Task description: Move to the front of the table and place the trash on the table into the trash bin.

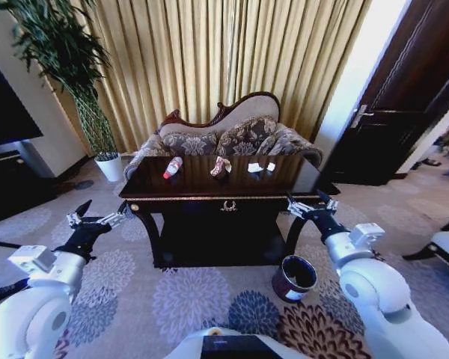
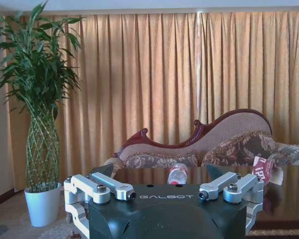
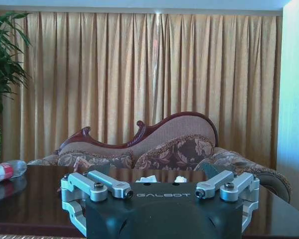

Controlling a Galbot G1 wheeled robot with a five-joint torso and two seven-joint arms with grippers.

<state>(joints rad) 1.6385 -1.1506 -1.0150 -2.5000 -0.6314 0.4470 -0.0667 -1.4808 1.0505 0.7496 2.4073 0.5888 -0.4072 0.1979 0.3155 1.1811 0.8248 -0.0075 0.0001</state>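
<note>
The dark glossy table [image 1: 224, 196] stands straight ahead of me. On its top lie a clear bottle with a red label [image 1: 172, 167], a pink-white wrapper [image 1: 221, 166] and two small white scraps [image 1: 255, 167]. The trash bin [image 1: 294, 277] sits on the carpet by the table's front right leg. My left gripper [image 1: 97, 218] hangs open short of the table's left end, with nothing in it. Open and empty too, my right gripper [image 1: 310, 204] is level with the front right corner. The left wrist view shows the bottle [image 2: 177, 174] and wrapper [image 2: 262, 169]; the right wrist view shows the bottle [image 3: 7, 170] and scraps [image 3: 148, 179].
A carved sofa [image 1: 232, 138] stands close behind the table, before gold curtains. A tall plant in a white pot [image 1: 109, 166] is at the back left, beyond a black TV stand [image 1: 15, 183]. A dark door [image 1: 389, 127] and a chair edge [image 1: 445, 247] are on the right.
</note>
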